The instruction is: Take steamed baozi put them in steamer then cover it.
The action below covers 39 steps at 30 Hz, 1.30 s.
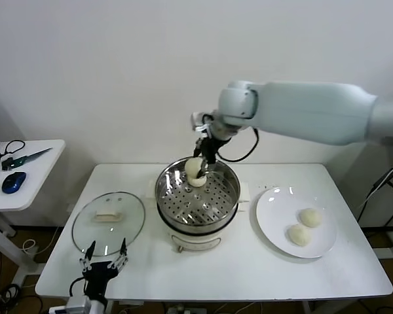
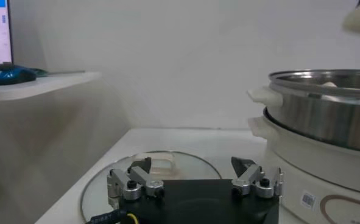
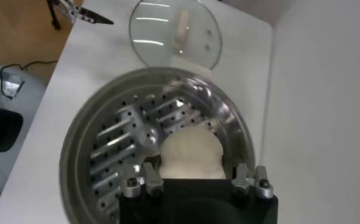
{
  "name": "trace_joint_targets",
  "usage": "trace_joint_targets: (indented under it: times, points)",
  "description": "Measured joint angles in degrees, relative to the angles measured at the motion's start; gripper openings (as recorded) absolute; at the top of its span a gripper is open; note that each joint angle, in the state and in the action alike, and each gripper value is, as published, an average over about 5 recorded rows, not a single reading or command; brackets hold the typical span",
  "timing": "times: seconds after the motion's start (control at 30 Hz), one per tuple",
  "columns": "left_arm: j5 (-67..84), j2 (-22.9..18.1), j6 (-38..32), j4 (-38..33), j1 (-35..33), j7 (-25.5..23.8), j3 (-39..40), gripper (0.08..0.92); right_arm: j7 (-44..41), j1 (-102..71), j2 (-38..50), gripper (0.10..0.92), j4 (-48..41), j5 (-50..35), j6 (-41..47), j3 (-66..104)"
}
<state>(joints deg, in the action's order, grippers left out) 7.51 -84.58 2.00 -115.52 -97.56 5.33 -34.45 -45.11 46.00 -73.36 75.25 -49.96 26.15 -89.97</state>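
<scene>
White table [image 1: 249, 275] | right gripper [image 1: 198, 171] pinching baozi [image 1: 195, 169] over steamer [image 1: 198, 196] rear | left gripper [image 1: 105, 257] spread beside glass lid [image 1: 108, 219] | plate [image 1: 275, 222]: two buns [image 1: 304, 226]

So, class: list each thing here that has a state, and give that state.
Steamer: uncovered.
Lid: off, flat on the table.
Held baozi: in the right pincer, over the steamer.
Plate: holds two baozi.
Left pincer: open, empty, by the lid.

The baozi [image 1: 310, 217] are cream-white, the steamer [image 1: 198, 196] is shiny silver with dotted holes, the plate [image 1: 275, 216] is white.
</scene>
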Motion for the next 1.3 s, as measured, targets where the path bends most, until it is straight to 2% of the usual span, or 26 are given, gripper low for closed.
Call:
trace_joint_targets:
  times: [0.57, 0.83, 1.03, 1.3]
  points:
    - [0.0, 0.0, 0.0, -0.4, -0.2, 0.0, -0.4, 0.823, 3.8, -11.2, -7.2, 0.684, -8.5, 5.3, 1.9, 2.2]
    - [-0.3, 0.1, 0.0, -1.0, -0.6, 0.0, -0.4, 0.823, 3.9, -11.7, -6.9, 0.816, -8.6, 5.6, 1.1, 3.1]
    - [-1.0, -0.2, 0.0, -1.5, -1.1, 0.0, -0.1, 0.823, 1.1, -7.3, -2.9, 0.823, -6.1, 4.9, -1.7, 1.9]
    - [-1.3, -0.4, 0.3, -2.1, -1.1, -0.2, 0.0, 0.823, -7.3, 2.7, 9.6, 0.823, -0.7, 6.0, -8.1, -3.9]
